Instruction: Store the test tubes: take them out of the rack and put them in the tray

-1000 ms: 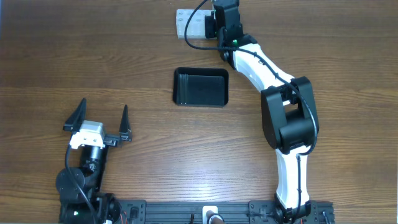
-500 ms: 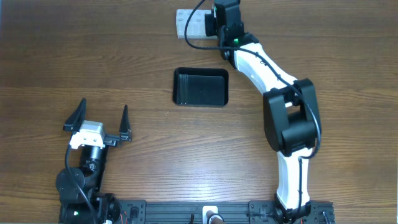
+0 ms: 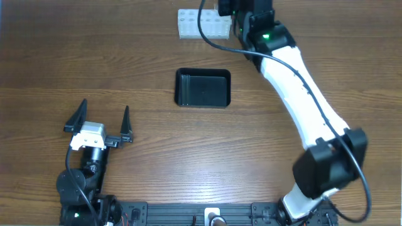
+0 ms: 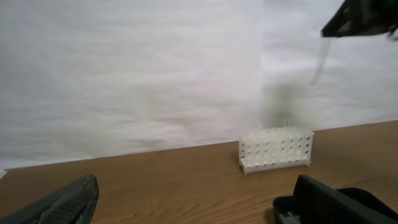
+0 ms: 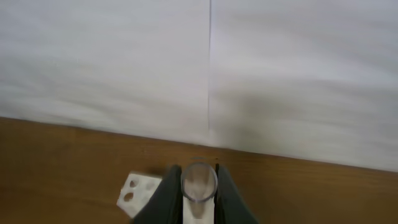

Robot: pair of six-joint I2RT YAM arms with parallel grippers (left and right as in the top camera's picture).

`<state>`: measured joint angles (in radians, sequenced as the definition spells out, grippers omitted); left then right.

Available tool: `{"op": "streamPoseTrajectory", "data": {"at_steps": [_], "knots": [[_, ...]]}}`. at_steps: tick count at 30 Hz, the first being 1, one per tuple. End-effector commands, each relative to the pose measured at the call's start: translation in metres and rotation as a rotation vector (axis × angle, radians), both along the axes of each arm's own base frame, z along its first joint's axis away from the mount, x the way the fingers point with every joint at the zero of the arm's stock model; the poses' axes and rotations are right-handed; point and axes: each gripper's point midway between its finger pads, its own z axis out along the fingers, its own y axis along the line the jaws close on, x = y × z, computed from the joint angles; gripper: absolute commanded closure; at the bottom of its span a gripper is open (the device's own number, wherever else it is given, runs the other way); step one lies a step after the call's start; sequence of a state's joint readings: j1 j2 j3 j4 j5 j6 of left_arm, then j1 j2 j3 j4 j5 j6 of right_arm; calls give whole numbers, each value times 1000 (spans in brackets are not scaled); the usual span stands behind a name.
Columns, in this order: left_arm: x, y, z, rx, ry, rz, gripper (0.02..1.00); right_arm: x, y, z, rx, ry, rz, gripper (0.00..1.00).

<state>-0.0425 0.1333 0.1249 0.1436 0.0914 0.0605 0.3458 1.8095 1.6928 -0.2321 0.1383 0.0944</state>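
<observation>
Grips a test tube (image 5: 199, 181) in the closed right hand (image 5: 198, 188) above the rack (image 3: 202, 24); next needs carrying over the tray (image 3: 178, 88).

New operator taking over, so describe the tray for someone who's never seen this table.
On the wooden table, look near the middle, short of the far edge: the tray lies there. It is a shallow black rectangle with rounded corners, unlike the rack beyond it, which is white and dotted with holes.

Test tube rack (image 3: 202, 24) at table's (image 3: 94, 50) far edge; tray (image 3: 203, 89) before it, well apart. Test tube (image 4: 318, 62) in right gripper (image 5: 199, 193), above rack's right end.
</observation>
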Motion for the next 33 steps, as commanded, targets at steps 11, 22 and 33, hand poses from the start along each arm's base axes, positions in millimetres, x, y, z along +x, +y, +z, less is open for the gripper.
{"op": "streamPoseTrajectory", "data": {"at_steps": [11,22,33], "knots": [[-1,0,0,12,-7,-3,18,-66,53,-92,161,490,357,976],[-1,0,0,12,-7,-3,18,-80,53,-209,127,819,330,991],[-1,0,0,12,-7,-3,18,-96,49,-229,66,905,263,989]]}}
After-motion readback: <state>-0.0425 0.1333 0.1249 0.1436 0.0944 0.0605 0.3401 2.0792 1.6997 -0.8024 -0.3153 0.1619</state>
